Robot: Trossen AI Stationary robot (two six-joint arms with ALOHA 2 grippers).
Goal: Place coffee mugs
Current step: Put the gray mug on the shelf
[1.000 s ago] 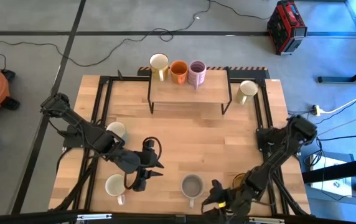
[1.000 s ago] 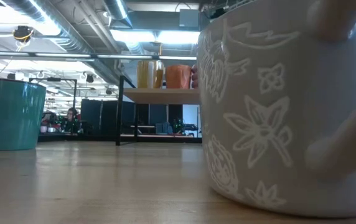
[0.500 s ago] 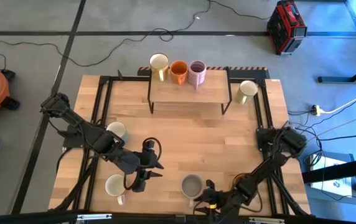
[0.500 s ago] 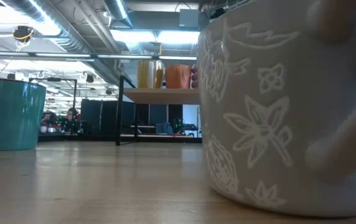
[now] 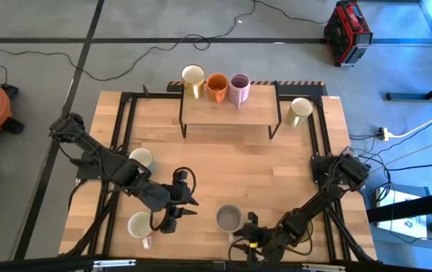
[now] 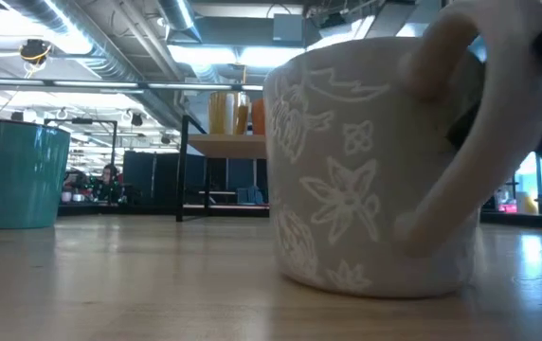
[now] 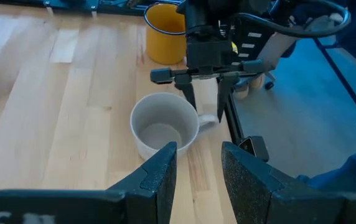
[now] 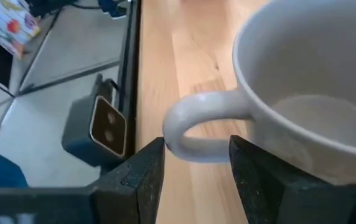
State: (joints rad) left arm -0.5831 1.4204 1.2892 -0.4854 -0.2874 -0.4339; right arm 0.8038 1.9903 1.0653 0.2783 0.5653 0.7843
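A grey mug with a white flower pattern (image 5: 229, 218) stands upright on the table near its near edge; it also shows in the low view (image 6: 366, 170) and the left wrist view (image 7: 164, 126). My right gripper (image 5: 246, 231) is open right beside it, with the mug's handle between its fingers. My left gripper (image 5: 183, 202) is open and empty to the mug's left, above the table. A cream mug (image 5: 192, 78), an orange mug (image 5: 217, 86) and a lilac mug (image 5: 239, 88) stand on the shelf at the far side. My right gripper comes in level from the table's near right, and its two fingers (image 8: 145, 171) stand on either side of the mug's handle (image 8: 187, 124). One fingertip meets the outer bend of the handle (image 8: 167, 140). The mug stands upright with its base on the table.
A white-rimmed mug (image 5: 139, 225) stands at the near left, and another (image 5: 140, 159) farther back. A cream mug (image 5: 300, 110) stands to the right of the shelf (image 5: 229, 110). An amber-yellow mug (image 7: 165, 31) stands to the right of the grey mug. A teal mug (image 6: 15, 172) shows in the low view.
My right gripper has gone along the near edge toward the table's left, up to the grey mug's handle. The mug has slid a little toward the left and far side and has turned about, so that its handle now shows whole in the low view.
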